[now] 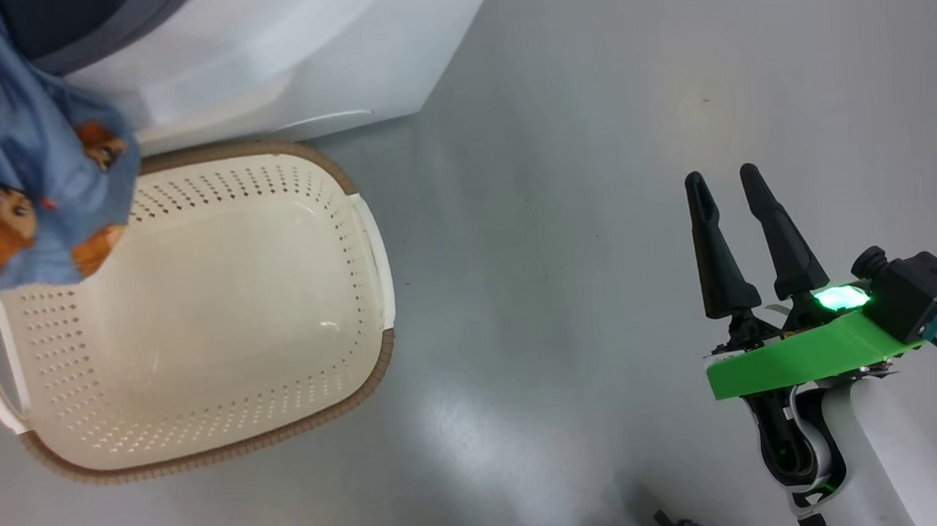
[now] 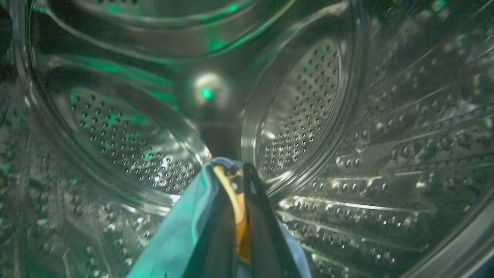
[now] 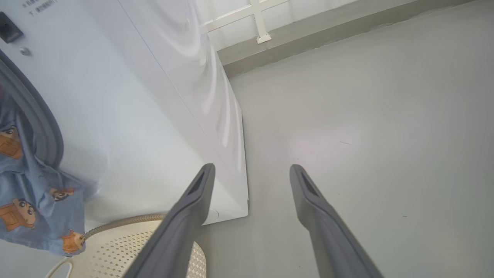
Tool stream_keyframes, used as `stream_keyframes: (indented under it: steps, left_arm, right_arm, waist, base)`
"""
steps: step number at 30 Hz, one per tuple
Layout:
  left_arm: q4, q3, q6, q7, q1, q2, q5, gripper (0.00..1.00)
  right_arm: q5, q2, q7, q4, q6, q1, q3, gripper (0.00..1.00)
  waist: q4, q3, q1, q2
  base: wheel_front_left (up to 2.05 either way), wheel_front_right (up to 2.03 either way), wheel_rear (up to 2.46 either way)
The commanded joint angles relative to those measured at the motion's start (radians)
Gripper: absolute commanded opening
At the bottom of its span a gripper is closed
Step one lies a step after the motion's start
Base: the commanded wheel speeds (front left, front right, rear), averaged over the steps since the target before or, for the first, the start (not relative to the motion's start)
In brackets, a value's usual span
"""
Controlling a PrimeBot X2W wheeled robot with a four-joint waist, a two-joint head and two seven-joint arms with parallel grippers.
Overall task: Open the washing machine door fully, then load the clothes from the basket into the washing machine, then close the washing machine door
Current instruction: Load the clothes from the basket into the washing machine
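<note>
The light blue clothes [image 1: 24, 176] with orange cartoon figures hang from the washing machine [image 1: 277, 55] opening, over its grey gasket [image 1: 104, 29] and above the basket's far left corner. My left gripper [image 2: 235, 170] is inside the steel drum [image 2: 386, 154], shut on a fold of the clothes [image 2: 181, 231]. The cream basket [image 1: 228, 452] stands empty in front of the machine. My right gripper [image 1: 724, 178] hovers open over the floor, far right of the basket, holding nothing. The washing machine door is out of view.
Grey floor [image 1: 555, 209] spreads wide to the right of the basket and the machine. In the right wrist view the machine's white side [image 3: 216, 96] runs back to a wall base [image 3: 328, 34], with the clothes [image 3: 31, 200] and the basket's rim [image 3: 127, 222] at the left.
</note>
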Motion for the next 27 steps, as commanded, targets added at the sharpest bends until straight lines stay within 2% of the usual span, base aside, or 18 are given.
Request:
stream_keyframes:
  steps: [1, 6, 16, 17, 19, 20, 27]
  left_arm:
    - [-0.046, 0.017, 0.004, -0.006, -0.018, 0.046, 0.016, 0.0]
    - [-0.194, 0.07, 0.005, -0.006, 0.024, 0.046, 0.063, 0.0]
    - [0.005, 0.068, -0.01, -0.006, 0.03, 0.03, 0.086, 0.0]
    - [0.03, 0.061, -0.011, -0.006, 0.024, 0.03, 0.091, 0.08]
    - [0.083, 0.049, -0.012, -0.006, 0.007, 0.027, 0.097, 0.51]
    - [0.121, 0.05, -0.012, -0.006, -0.001, 0.022, 0.091, 1.0]
    - [0.207, 0.037, -0.014, -0.006, -0.033, 0.008, 0.088, 1.0]
  right_arm:
    - [0.009, 0.002, -0.008, -0.025, 0.008, 0.005, 0.018, 1.0]
    - [0.015, 0.003, -0.008, -0.032, 0.008, -0.002, 0.02, 1.0]
    - [0.03, 0.003, -0.008, -0.03, 0.008, -0.007, 0.03, 1.0]
    - [0.031, 0.003, -0.008, -0.029, 0.008, -0.008, 0.031, 1.0]
    - [0.031, 0.003, -0.008, -0.027, 0.008, -0.009, 0.032, 1.0]
    - [0.031, 0.003, -0.008, -0.026, 0.008, -0.009, 0.033, 1.0]
    - [0.032, 0.003, -0.008, -0.023, 0.008, -0.009, 0.034, 1.0]
  waist:
    - [-0.006, 0.009, 0.0, 0.0]
    - [-0.011, 0.028, 0.0, 0.0]
    - [-0.004, 0.03, 0.0, 0.0]
    - [-0.002, 0.028, 0.0, 0.0]
    - [0.001, 0.024, 0.0, 0.0]
    - [0.003, 0.021, 0.0, 0.0]
    - [0.015, 0.004, 0.0, 0.0]
  base:
    - [0.0, 0.0, 0.0]
    - [0.0, 0.0, 0.0]
    - [0.0, 0.0, 0.0]
    - [0.0, 0.0, 0.0]
    - [0.0, 0.0, 0.0]
    - [0.0, 0.0, 0.0]
    - [0.0, 0.0, 0.0]
